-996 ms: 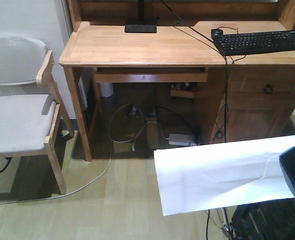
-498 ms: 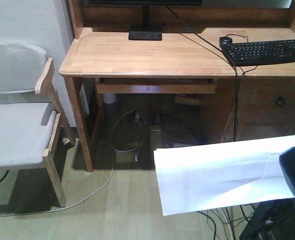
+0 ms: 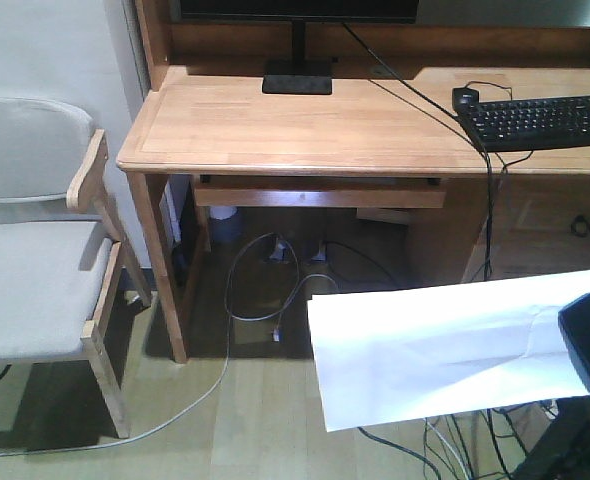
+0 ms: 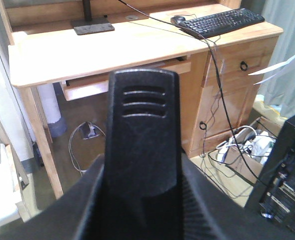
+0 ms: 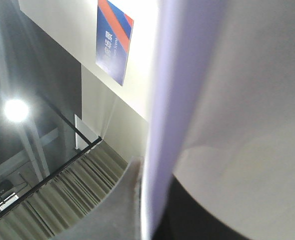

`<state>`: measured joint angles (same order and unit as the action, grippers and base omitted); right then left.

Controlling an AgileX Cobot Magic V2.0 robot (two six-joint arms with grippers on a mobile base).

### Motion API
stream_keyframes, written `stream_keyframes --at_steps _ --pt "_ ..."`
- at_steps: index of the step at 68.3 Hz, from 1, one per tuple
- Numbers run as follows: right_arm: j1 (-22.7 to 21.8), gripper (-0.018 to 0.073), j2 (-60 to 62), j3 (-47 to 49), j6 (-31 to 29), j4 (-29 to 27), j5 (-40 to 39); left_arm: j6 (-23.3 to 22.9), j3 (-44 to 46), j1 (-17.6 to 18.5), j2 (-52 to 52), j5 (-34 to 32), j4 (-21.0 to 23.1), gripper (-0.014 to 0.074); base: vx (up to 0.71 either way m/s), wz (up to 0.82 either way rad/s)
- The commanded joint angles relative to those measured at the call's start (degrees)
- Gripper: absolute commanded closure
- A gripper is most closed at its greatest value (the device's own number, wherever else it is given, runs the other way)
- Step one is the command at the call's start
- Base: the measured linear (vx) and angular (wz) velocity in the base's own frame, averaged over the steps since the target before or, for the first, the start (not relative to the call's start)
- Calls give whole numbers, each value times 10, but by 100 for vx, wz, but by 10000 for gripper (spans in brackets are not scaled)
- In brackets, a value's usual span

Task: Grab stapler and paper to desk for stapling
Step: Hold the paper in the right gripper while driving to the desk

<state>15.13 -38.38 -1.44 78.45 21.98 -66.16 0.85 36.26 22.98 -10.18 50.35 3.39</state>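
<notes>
Front-facing view: the right claw (image 3: 587, 345) is clamped on the right end of the paper (image 3: 425, 350), which hangs in the air short of the bench's (image 3: 275, 120) front edge, its long axis along that edge and its free end pointing left. The left claw (image 4: 140, 217) hugs the stapler (image 4: 142, 120), whose long axis aims at the bench; its base is cut off.
</notes>
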Motion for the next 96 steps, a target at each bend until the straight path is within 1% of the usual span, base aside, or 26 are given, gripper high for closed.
stream_keyframes --at_steps 1,96 --pt "0 561 0 -14 -8 -9 -79 0 17 2 -8 -61 4 603 12 1" --pt "0 561 0 -14 -8 -9 -79 0 17 2 -8 -61 4 603 11 0"
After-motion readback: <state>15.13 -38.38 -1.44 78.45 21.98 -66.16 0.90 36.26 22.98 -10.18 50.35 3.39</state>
